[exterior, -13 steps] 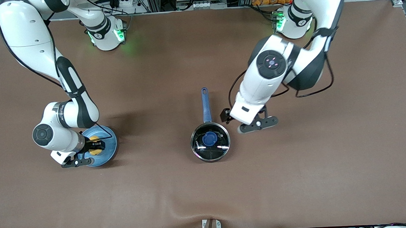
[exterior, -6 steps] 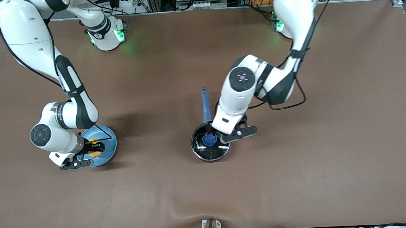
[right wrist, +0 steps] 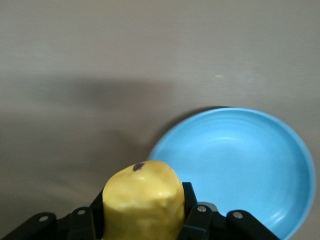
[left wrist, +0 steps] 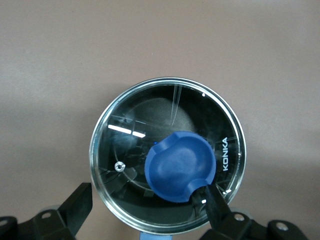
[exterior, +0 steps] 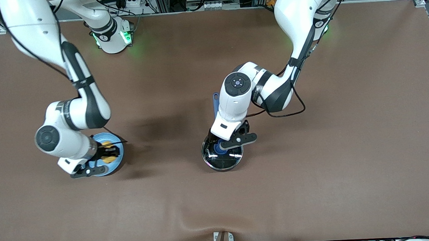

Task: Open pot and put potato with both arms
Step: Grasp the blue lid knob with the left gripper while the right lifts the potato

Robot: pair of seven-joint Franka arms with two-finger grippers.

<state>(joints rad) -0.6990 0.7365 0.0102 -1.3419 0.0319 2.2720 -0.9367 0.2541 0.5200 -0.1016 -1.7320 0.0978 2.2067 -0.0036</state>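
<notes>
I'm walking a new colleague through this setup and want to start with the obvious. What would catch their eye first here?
Probably the yellow potato, pinched in the right gripper and lifted over the light-blue plate at the right arm's end of the table. Next, the lidded pot mid-table: the left gripper is down over its glass lid, fingers open either side of the blue knob, one finger touching its edge.

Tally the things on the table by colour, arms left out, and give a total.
Blue and steel: 1, the pot with its glass lid.
Light blue: 1, the plate.
Yellow: 1, the potato, lifted off the plate in the right pincer.
Total: 3.
</notes>
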